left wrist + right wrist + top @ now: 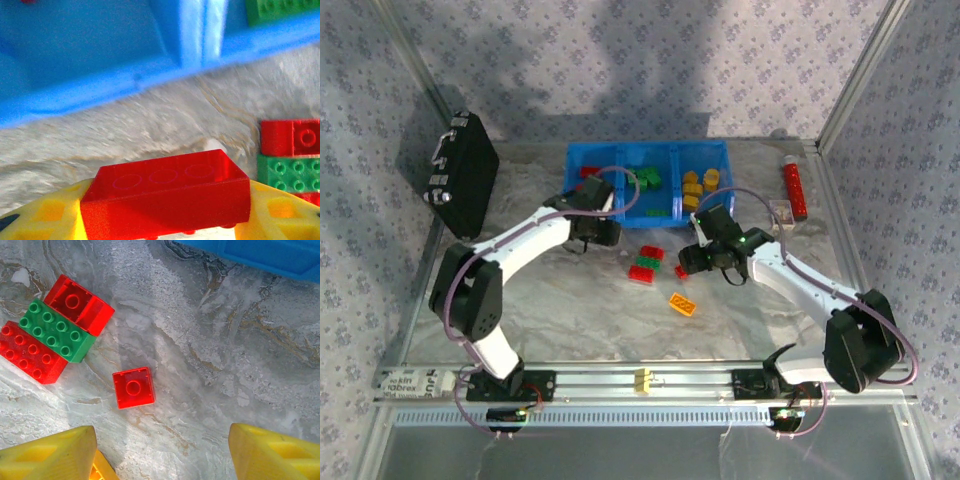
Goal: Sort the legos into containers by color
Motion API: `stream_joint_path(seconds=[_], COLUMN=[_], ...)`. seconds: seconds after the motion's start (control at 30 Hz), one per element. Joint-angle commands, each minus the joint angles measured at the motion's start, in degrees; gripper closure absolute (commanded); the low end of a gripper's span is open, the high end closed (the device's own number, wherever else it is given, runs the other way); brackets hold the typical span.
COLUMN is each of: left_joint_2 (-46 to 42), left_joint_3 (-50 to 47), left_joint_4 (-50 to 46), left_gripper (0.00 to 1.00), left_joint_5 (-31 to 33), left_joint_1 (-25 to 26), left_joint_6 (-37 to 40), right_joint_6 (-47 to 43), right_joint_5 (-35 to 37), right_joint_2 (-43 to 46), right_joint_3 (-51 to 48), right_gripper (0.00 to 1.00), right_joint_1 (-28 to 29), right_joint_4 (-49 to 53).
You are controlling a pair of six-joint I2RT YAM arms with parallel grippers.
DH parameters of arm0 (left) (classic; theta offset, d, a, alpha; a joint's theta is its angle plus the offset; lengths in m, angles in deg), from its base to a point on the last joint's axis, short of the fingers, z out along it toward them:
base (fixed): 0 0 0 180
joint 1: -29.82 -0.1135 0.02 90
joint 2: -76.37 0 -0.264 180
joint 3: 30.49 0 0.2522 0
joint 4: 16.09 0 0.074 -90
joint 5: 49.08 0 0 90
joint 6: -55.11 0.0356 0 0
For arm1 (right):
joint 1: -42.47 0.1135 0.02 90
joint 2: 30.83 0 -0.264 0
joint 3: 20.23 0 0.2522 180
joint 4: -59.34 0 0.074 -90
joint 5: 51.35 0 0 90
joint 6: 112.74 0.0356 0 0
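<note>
Left wrist view: my left end effector (165, 222) grasps a red lego (165, 192), which I should lift clear over the bin wall (100, 95).

The right gripper (161, 440) hangs over a grey marbled tabletop (215, 365), its two yellow plastic fingers (50, 455) spread wide at the lower corners with nothing between them. Just ahead of the gap a small square red plastic brick (133, 387) with its hollow underside up lies alone. Up to the left, three bricks sit pressed side by side: a short red brick (79, 304), a green studded brick (52, 331) and a long red studded brick (29, 354). The wall of a bright blue plastic bin (270, 255) crosses the top right corner
</note>
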Motion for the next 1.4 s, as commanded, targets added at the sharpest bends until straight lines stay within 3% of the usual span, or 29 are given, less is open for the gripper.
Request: stream_joint_path(seconds=[0.0,0.2,0.27,0.4,0.67,0.93,1.37], left_joint_2=[-2.2,7.4,11.1,7.5,-7.3,-19.3,-33.2], left_joint_3=[5.9,21.2,27.2,22.5,1.5,-15.0,-28.5], left_joint_4=[-2.2,-7.3,-11.7,-7.2,5.6,12.1,13.1], left_gripper=[0.52,0.48,0.19,0.07,0.06,0.06,0.06], left_joint_5=[0.5,-4.1,-2.8,-0.3,-3.7,-7.3,-7.8], left_joint_1=[-2.6,-9.3,-9.2,-7.6,-7.6,-7.2,-7.3], left_joint_6=[2.8,4.9,6.0,5.3,1.5,-3.6,-7.1], right_joint_6=[0.7,1.3,1.3,1.3,-0.5,-4.2,-4.2], right_joint_5=[-0.3,-0.9,-0.5,0.0,-3.4,-8.1,-6.7], right_joint_2=[1.1,1.3,1.7,3.2,1.7,-6.5,-23.9], right_joint_3=[-0.5,0.4,0.4,-1.1,-2.7,0.6,12.4], right_gripper=[0.28,0.28,0.28,0.26,0.24,0.19,0.18], right_joint_1=[-0.3,0.5,0.9,1.1,2.6,9.0,14.6], right_joint_4=[0.0,0.3,0.7,0.8,-0.7,-1.6,-0.3])
